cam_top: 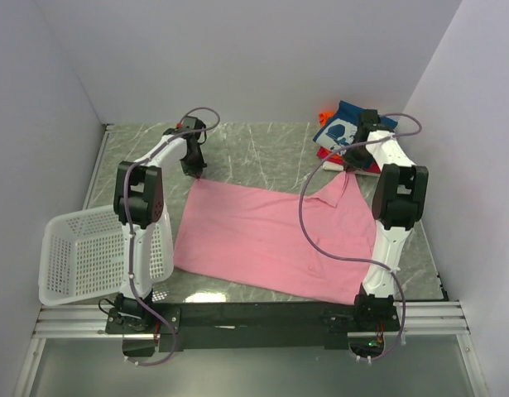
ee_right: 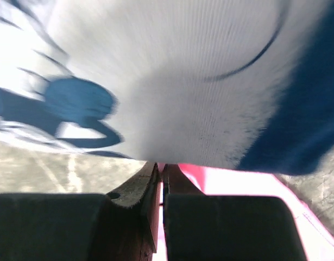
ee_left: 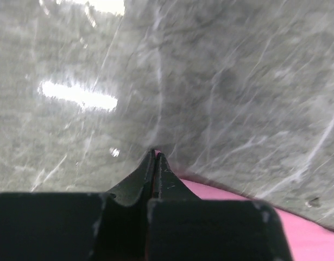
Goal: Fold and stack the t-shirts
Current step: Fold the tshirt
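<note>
A pink t-shirt lies spread across the middle of the table. My left gripper is shut on its far left corner; in the left wrist view the pink cloth shows behind my closed gripper. My right gripper is shut on the shirt's far right corner, lifted a little; pink cloth shows beside my closed gripper. A folded blue and white printed t-shirt lies at the far right, right in front of the right gripper.
A white mesh basket hangs over the table's near left edge. An orange and red item lies under the folded blue shirt at the back right. White walls close in the marbled grey table on three sides.
</note>
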Available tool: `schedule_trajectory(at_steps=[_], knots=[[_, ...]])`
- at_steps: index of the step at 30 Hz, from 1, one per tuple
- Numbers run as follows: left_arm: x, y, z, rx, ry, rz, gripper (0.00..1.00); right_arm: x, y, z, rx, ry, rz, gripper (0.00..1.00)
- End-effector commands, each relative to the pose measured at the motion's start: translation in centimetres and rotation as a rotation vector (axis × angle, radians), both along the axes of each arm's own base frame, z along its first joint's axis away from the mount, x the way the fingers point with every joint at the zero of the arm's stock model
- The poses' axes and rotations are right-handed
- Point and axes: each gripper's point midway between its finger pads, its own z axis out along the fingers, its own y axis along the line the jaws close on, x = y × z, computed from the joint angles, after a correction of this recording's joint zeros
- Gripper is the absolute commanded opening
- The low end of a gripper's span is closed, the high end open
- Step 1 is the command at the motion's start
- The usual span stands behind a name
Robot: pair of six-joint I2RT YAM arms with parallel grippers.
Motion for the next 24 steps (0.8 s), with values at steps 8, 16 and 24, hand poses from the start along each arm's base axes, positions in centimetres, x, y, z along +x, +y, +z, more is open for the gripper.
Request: schedule_trajectory(at_steps=[8, 16, 24], knots=[[5.4, -2.3, 2.5, -0.100, -0.139, -0.042, 0.00, 3.7, -1.5, 6.3, 0.061, -0.123, -0.031, 0.00], [9.2, -2.8, 6.5, -0.239, -0.301, -0.015, 0.00, 5.5, -2.4, 9.3, 0.106, -0.190, -0.043, 0.00], [9.0, -2.5, 9.5, -0.266, -0.377, -0.034, 0.00, 2.9, -2.0, 10.0, 0.128, -0.162, -0.021, 0.00]])
